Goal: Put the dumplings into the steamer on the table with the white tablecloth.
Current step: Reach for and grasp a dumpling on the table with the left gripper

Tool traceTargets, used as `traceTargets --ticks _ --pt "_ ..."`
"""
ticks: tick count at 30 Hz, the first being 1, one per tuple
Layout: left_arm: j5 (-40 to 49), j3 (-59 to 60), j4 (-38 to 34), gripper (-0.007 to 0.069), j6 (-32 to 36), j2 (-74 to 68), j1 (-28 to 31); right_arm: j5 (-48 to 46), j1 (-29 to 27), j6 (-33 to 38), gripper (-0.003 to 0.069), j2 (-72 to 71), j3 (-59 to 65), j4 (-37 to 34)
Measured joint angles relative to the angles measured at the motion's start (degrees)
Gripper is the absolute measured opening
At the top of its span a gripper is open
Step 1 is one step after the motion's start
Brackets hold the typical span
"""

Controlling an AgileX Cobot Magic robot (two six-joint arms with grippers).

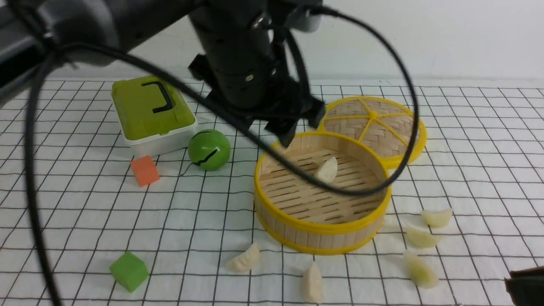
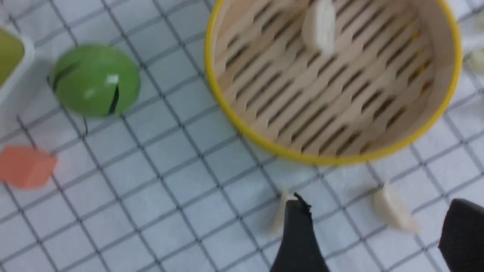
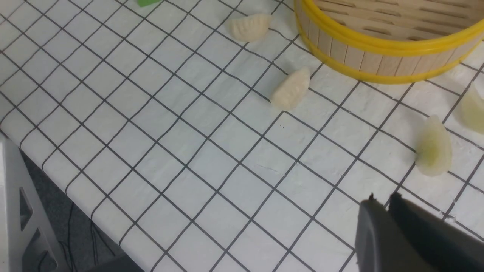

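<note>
Front view: the task looks barely begun, with one piece in out of the six I can count. A single dumpling (image 1: 326, 170) sits on the slatted floor of the steamer (image 1: 316, 238), a little toward 12 o'clock from the centre and tipped up on its edge.

The rest lie outside on the white tablecloth (image 1: 467, 161). A second dumpling (image 1: 244, 259) is at the steamer's 7 o'clock and a third dumpling (image 1: 312, 282) is at 6 o'clock. A cluster of three dumplings (image 1: 420, 236) lies out at 4 o'clock. I judge five more pick-and-place rounds remain.

The left gripper (image 1: 299, 127) hangs high over the cloth in front of the steamer. The left wrist view shows its jaws spread wide with nothing between them. The right gripper (image 3: 383, 200) is high over the cloth near the 4 o'clock cluster, its fingers drawn together and empty.

The steamer holds only that one dumpling. Its lid (image 1: 374, 127) lies flat at 1 o'clock, close behind the rim, leaving the basket open. The green box (image 1: 151, 112) at 10 o'clock has its cover on, so its contents are hidden.
</note>
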State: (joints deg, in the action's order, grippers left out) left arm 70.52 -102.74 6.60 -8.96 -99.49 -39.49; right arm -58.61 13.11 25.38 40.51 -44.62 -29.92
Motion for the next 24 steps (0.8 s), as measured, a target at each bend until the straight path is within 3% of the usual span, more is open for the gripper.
traceTargets --ticks 4,9,19,24 --pt "-5.04 17.60 0.00 0.0474 0.22 7.14 0.00 0.00 0.00 0.00 0.0051 0.00 0.00 -0.04" --pt "-19.62 36.46 0.03 0.0474 1.46 8.72 0.00 0.05 0.00 0.00 0.0051 0.00 0.00 -0.11" --pt "-37.90 39.29 0.80 0.0474 1.64 -2.02 0.00 0.36 0.00 0.12 0.0062 0.00 0.00 -0.11" --pt "-41.98 39.12 4.42 0.0445 0.70 -7.35 0.00 -0.49 0.00 0.12 0.0069 0.00 0.00 -0.12"
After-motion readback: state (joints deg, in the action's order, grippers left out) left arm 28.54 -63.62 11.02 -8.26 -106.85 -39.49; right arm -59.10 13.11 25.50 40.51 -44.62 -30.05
